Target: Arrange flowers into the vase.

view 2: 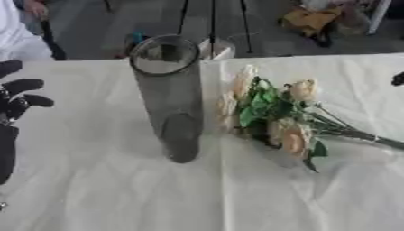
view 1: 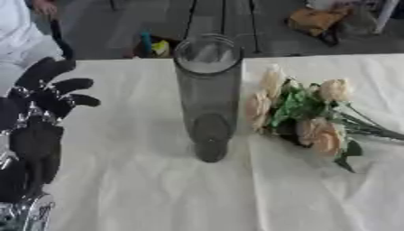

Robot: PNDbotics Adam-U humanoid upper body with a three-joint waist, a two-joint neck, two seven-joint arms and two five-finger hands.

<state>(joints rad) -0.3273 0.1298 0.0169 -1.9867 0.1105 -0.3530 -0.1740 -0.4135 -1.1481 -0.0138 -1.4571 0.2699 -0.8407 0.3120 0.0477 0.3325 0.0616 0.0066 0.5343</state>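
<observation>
**Vase empty, flowers lying beside it**

Nearest, at the left edge, the robot's left hand point(view 1: 43, 97) is raised above the white tablecloth point(view 1: 158, 194), its black fingers spread and relaxed, holding nothing. Just beyond, near the middle of the table, the tall clear glass vase point(view 1: 208, 97) stands upright with nothing in it. To its right the bunch of cream-coloured flowers point(view 1: 304, 113) lies flat on the cloth, the blooms close beside the vase and the green stems running off toward the right edge. At the right edge of the right eye view a small black tip point(view 2: 398, 79) shows, probably the right hand; whether it is open or closed cannot be told.
</observation>
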